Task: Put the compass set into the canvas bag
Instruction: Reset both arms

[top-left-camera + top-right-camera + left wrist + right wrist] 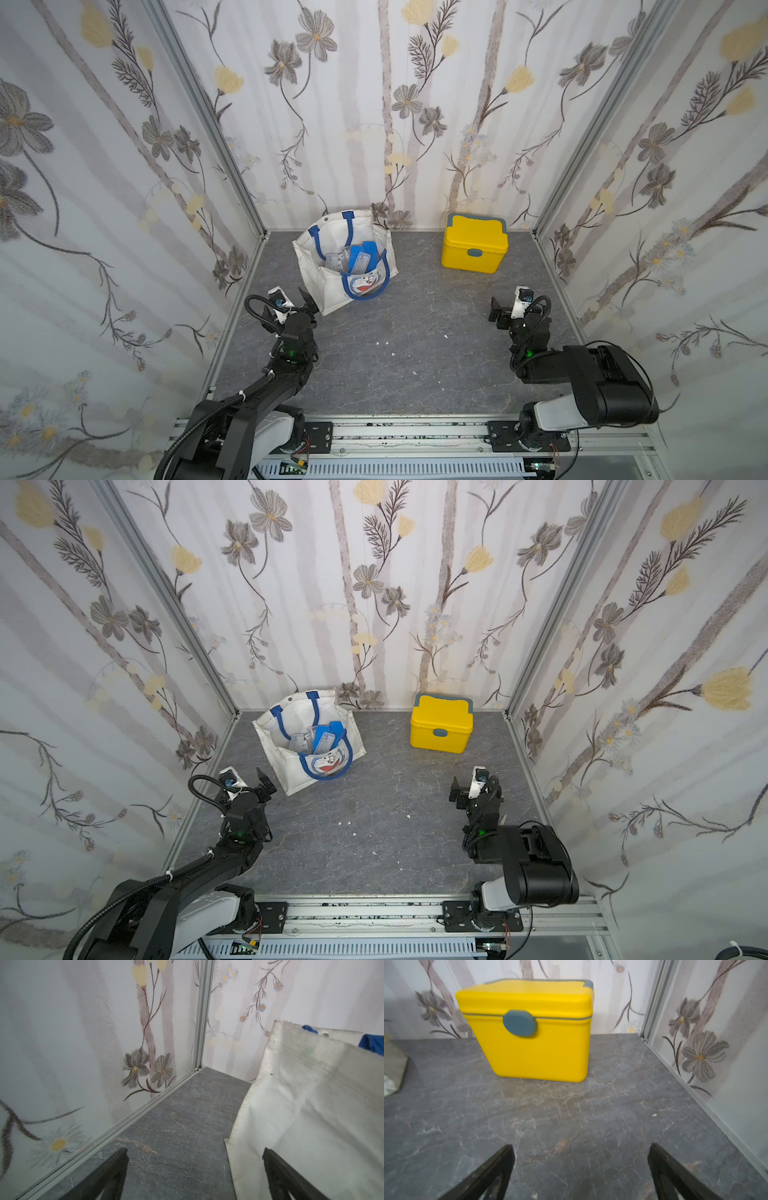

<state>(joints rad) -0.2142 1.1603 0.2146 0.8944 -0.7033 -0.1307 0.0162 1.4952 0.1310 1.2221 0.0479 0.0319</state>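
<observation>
Blue-and-clear compass set (355, 258) seen lodged inside the canvas bag (328, 289), left gripper (194, 1151) held wide open beside the bag, right gripper (580, 1147) spread wide, empty, faced toward the yellow box (533, 1043)

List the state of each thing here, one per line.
canvas bag: standing, mouth open
compass set: inside the bag
yellow box: lid shut
left gripper: jaws open, empty
right gripper: jaws open, empty
</observation>
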